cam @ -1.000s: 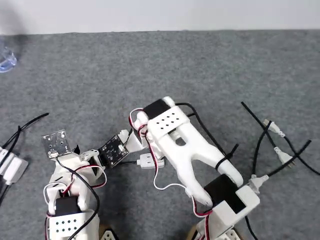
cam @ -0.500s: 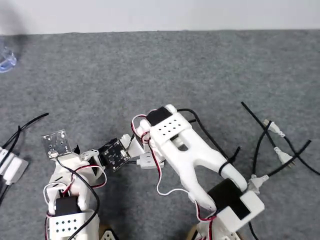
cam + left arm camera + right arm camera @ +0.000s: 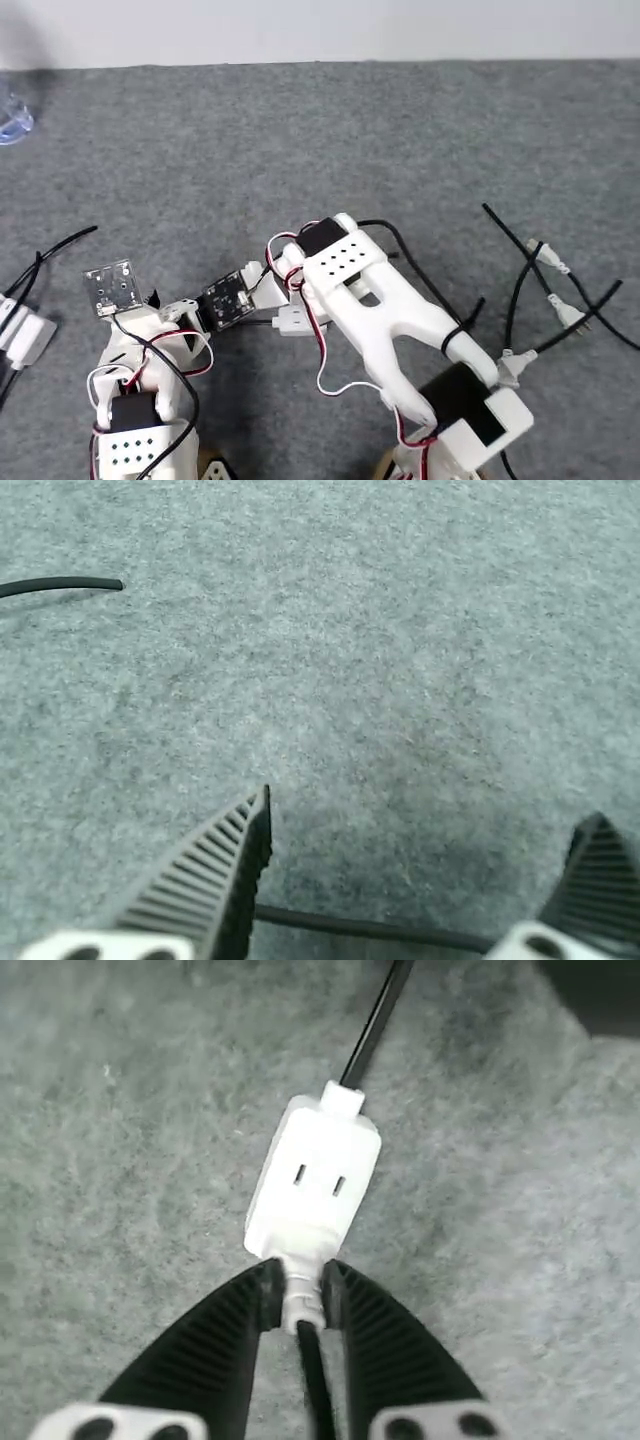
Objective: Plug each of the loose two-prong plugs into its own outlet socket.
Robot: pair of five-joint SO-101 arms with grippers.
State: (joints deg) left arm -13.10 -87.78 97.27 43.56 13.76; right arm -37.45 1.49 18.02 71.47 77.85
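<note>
A white outlet block [image 3: 315, 1180] with two slots lies on the grey carpet, a black cable [image 3: 375, 1010] leaving its far end. My right gripper [image 3: 300, 1272] is shut on a small white plug [image 3: 300, 1305] that sits in the block's near end. In the high view the block [image 3: 293, 320] lies beside the right arm [image 3: 390, 310]. Three loose white plugs [image 3: 545, 255] [image 3: 568, 315] [image 3: 510, 365] on black cords rest at the right. My left gripper [image 3: 430, 815] stands open over bare carpet, holding nothing.
A black cord [image 3: 360, 928] runs across the carpet just under the left gripper's fingers, and another cord end [image 3: 60, 583] lies farther off. White pieces with cords [image 3: 25, 335] sit at the left edge. A clear plastic item [image 3: 12, 118] lies at the far left.
The right arm has drawn back slightly toward the near edge, its wrist ending a little lower in the high view. The left arm has stayed still.
</note>
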